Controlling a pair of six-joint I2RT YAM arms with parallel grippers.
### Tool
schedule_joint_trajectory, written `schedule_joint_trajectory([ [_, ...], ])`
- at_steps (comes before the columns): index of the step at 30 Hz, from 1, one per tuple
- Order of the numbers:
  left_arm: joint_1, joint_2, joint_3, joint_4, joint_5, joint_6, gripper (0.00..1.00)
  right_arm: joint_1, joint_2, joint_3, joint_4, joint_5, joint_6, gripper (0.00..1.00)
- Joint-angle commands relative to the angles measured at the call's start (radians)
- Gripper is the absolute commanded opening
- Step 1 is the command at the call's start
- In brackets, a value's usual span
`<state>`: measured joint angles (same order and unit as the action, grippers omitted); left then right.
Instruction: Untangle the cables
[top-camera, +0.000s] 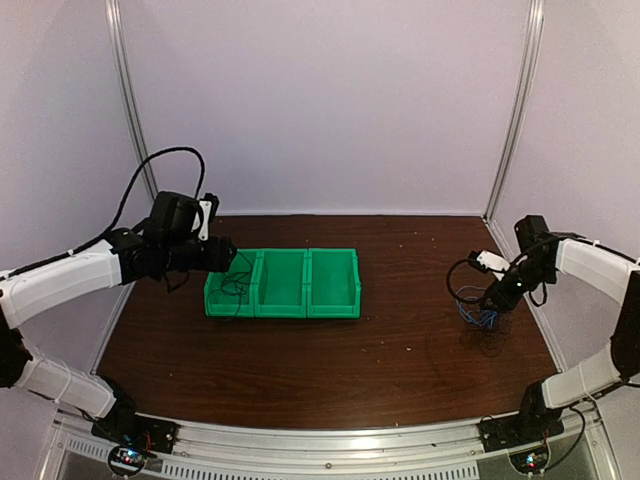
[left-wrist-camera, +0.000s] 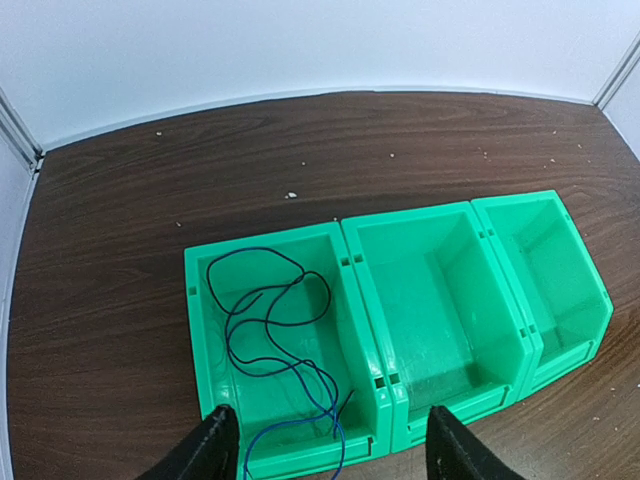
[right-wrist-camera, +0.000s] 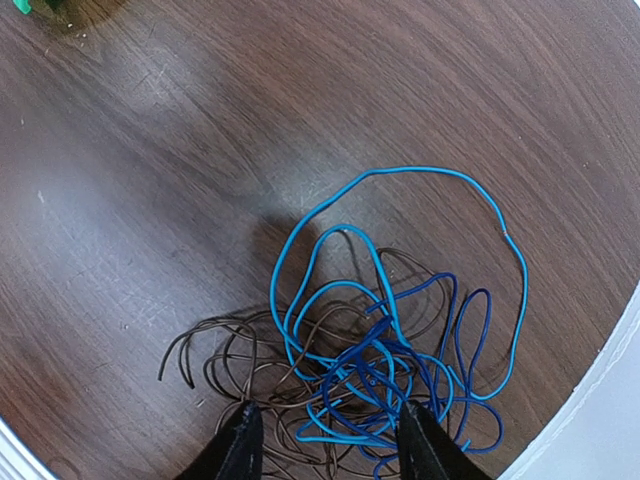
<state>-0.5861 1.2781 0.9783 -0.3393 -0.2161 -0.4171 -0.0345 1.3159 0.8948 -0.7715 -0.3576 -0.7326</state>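
At the right side of the dark wooden table (top-camera: 400, 360), close to its edge, the cables (top-camera: 482, 325) lie in one loose, tangled heap. The right wrist view shows the heap closely: a bright blue wire (right-wrist-camera: 410, 170) sweeps out in a wide loop on the far side and curls back into the knot; darker blue strands (right-wrist-camera: 460, 340) coil at the right; thin dark brown strands (right-wrist-camera: 205, 328) spread to the left; all of them cross over and under one another in the middle.

The right gripper (top-camera: 495, 300) hangs directly over the heap, its two black fingers (right-wrist-camera: 240, 445) held apart with the knot showing in the gap between them; whether the tips touch any wire cannot be told.

Left of centre stands a row of three bright green bins (top-camera: 283, 300) joined side by side. A single dark blue wire (left-wrist-camera: 229, 338) lies in wandering loops on the floor of the leftmost bin (left-wrist-camera: 200, 330); two strands of it trail over the near wall, looking lighter blue there, and pass out of view.

The left gripper (left-wrist-camera: 330, 415) hovers above that near wall; its fingers are spread wide, closed on nothing.
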Motion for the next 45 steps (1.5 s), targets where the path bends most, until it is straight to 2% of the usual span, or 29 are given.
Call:
schedule_joint_trajectory([
  [1, -0.003, -0.032, -0.006, 0.049, 0.021, 0.001, 0.65, -0.005, 0.016, -0.010, 0.033, -0.003, 0.018, 0.46],
  [10, -0.006, -0.035, -0.009, 0.050, 0.028, -0.010, 0.64, -0.005, 0.086, -0.003, 0.070, -0.023, 0.026, 0.37],
  [16, -0.006, -0.032, -0.007, 0.050, 0.026, -0.009, 0.64, -0.005, 0.073, 0.003, 0.062, -0.021, 0.035, 0.23],
  [22, -0.007, -0.020, -0.009, 0.069, 0.037, -0.009, 0.64, -0.005, 0.037, 0.010, 0.034, -0.024, 0.033, 0.01],
  [24, -0.008, -0.014, -0.007, 0.080, 0.047, -0.008, 0.64, -0.004, 0.019, 0.028, 0.009, -0.038, 0.034, 0.00],
  [28, -0.021, 0.011, -0.006, 0.132, 0.092, 0.017, 0.64, 0.004, -0.043, 0.099, -0.089, -0.168, 0.018, 0.00],
  [32, -0.095, 0.035, -0.015, 0.265, 0.166, 0.092, 0.63, 0.034, -0.113, 0.193, -0.206, -0.338, -0.031, 0.00],
  [37, -0.253, 0.061, -0.058, 0.561, 0.280, 0.227, 0.64, 0.155, -0.144, 0.336, -0.328, -0.495, -0.089, 0.00],
  [42, -0.361, 0.158, -0.024, 0.825, 0.342, 0.213, 0.64, 0.227, -0.128, 0.504, -0.398, -0.601, -0.095, 0.00],
  [45, -0.425, 0.261, 0.029, 0.939, 0.329, 0.207, 0.65, 0.250, -0.127, 0.587, -0.402, -0.653, -0.077, 0.00],
])
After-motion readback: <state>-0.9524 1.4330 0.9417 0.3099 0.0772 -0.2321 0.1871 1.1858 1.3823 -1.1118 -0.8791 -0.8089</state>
